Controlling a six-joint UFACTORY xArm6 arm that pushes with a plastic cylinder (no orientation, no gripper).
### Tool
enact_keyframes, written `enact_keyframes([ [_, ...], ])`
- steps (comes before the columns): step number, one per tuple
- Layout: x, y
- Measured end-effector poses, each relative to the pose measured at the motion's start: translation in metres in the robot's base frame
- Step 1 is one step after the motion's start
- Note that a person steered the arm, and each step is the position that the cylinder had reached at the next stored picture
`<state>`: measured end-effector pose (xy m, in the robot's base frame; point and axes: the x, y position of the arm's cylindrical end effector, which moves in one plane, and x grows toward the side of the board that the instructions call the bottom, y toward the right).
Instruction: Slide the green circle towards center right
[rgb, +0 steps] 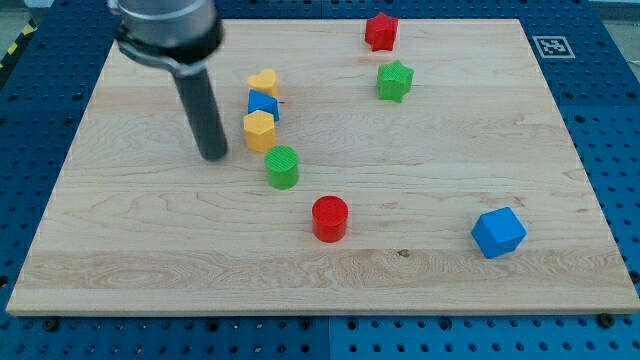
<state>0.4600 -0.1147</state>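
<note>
Because nothing here can clamp, there being no gripper at all but only a bare rod that holds nothing, every risk comes down to how the push lands.

Nearest the frame's bottom, the blue cube (498, 232) sits at lower right and the red cylinder (329, 218) just below centre; a push that angles downward could drive the green circle (282, 166) into the red one.

The green circle itself stands a little left of centre, with my tip (213, 155) close on its left, apart from it.

Just above it, the yellow hexagon (258, 130), a blue block (263, 104) and the yellow heart (263, 81) stack in a tight column; a high approach would likely clip the hexagon first.

Farther up, the green star (394, 81) and red star (380, 31) look safely clear. An off-centre contact could spin the circle off its rightward line.
</note>
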Motion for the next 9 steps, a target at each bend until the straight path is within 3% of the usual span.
enact_keyframes([
  [4, 0.031, 0.046],
  [5, 0.031, 0.053],
  [7, 0.017, 0.124],
  [9, 0.003, 0.129],
])
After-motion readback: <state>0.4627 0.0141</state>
